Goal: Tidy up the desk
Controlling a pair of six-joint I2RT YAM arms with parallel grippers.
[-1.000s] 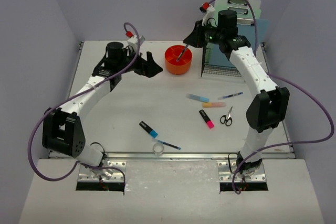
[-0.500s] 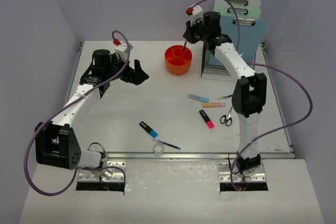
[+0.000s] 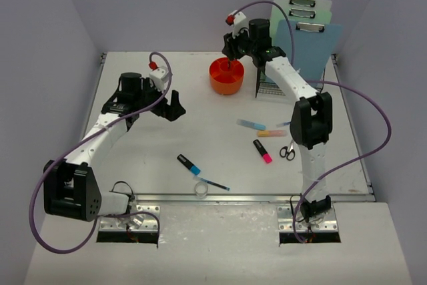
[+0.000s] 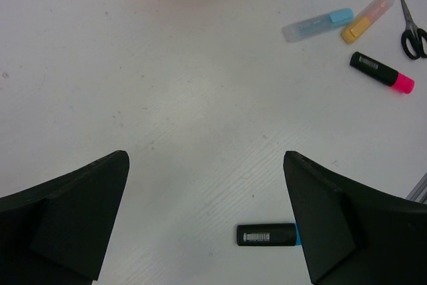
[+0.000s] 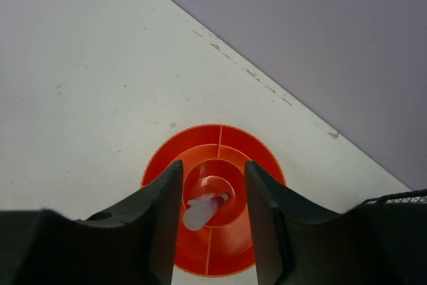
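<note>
The white desk carries loose stationery. An orange round holder stands at the back. My right gripper hovers over it, open, with its jaws on either side of the holder's centre cup. A clear-capped pen leans in that cup, free of both fingers. My left gripper hangs wide open over bare desk with nothing between its fingers. A black marker with a blue end lies just below its right finger.
A pale blue highlighter, a yellow one, a black-and-pink marker, scissors and a thin pen lie right of centre. Another pen and a clear ring lie near the front rail. A wire rack with clipboards stands back right.
My right arm swung left over the orange holder and its jaws opened, leaving the pen in the centre cup. My left arm drew back toward the left and nearer the front.
</note>
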